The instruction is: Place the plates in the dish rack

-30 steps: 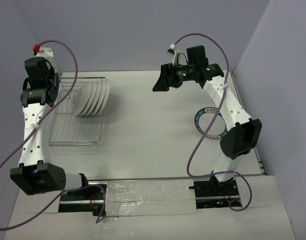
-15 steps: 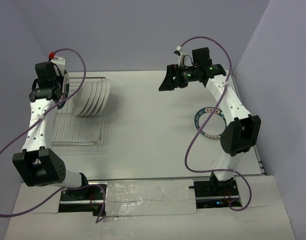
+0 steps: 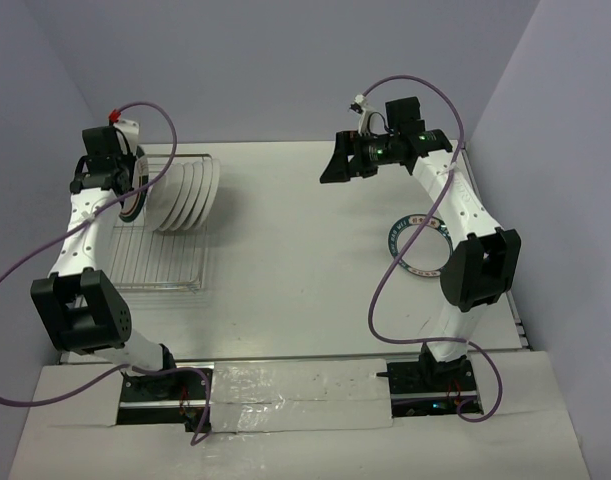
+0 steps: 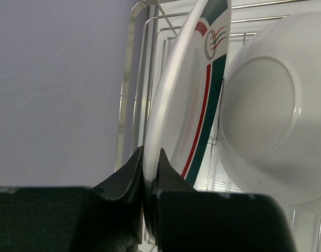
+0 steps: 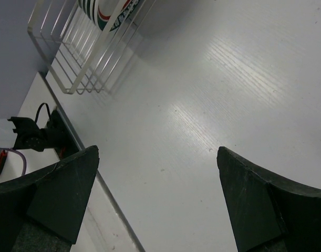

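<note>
1. Left wrist view: the left pincer (image 4: 148, 159) sits at bottom centre, its two black fingers pinched tight on the rim of a round white plate with a dark teal and red band (image 4: 189, 110). This plate stands on edge and rises toward the top of the frame. To its right, close by or touching, a plain white plate back (image 4: 265, 105) faces the camera. The bars of the rectangular silver wire dish rack (image 4: 130, 79) show behind and beside both plates, in the upper middle and lower right.

2. Right wrist view: the right pincer (image 5: 157, 152) is spread wide, one dark finger at lower left and one at lower right, with nothing between them but the white worktop (image 5: 228, 79). In the upper left corner are the rack's wires and the lower edge of a teal-and-red-rimmed plate.

3. Top external view: the rack lies at the left of the frame. A row of white plates (image 3: 188, 188) stands on edge in its far part, with the left arm's held plate just left of that row. The right pincer hangs above the worktop at upper centre-right. A teal-ringed plate (image 3: 415, 248) lies flat at the right, partly hidden by the right arm.
</note>
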### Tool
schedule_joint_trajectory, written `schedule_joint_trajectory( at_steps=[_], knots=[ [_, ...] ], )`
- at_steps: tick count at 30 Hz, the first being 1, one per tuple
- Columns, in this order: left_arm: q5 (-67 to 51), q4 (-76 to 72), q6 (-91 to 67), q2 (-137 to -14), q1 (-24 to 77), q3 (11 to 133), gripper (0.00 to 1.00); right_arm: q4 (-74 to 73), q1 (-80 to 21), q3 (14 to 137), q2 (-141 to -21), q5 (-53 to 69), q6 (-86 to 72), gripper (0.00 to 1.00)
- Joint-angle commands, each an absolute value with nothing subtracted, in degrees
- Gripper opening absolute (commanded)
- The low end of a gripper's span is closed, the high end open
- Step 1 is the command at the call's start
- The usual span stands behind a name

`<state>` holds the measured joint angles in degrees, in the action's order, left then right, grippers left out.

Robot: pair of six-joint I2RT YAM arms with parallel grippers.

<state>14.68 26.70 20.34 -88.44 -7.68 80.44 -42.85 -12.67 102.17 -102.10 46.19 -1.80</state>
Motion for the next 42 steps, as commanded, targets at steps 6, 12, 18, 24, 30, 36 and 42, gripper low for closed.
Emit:
schedule_joint_trajectory(
  at_steps=[6,12,18,24,30,36,42],
  knots=[
    [6.70,24.52,17.23,-89.12,-8.17,80.16,0.37,-43.32,-10.29,101.43,-102.48,38.77,2.63,1.00],
    [1.42,28.56,14.15,-89.65,-8.00,81.38,0.40,-45.35,-5.81,100.90,-102.83,36.74,4.74,1.00],
    [-6.67,33.04,12.92,-89.47,-8.09,83.32,0.45,-48.60,-0.80,99.58,-102.04,35.25,7.82,1.00],
    [-13.44,34.45,12.66,-85.96,-8.00,84.11,0.76,-51.41,5.09,97.21,-101.16,32.08,11.86,1.00],
    [-21.79,35.25,10.55,-81.40,-7.74,87.44,0.99,-54.66,12.91,95.19,-102.21,30.68,17.83,1.00],
    [-23.38,36.47,9.23,-80.07,-3.97,90.17,0.99,-57.75,20.99,94.84,-106.17,26.65,25.13,0.99],
    [-19.96,35.60,9.05,-78.84,1.39,89.21,0.99,-58.36,27.06,96.33,-112.40,23.38,29.44,0.96]
  ],
)
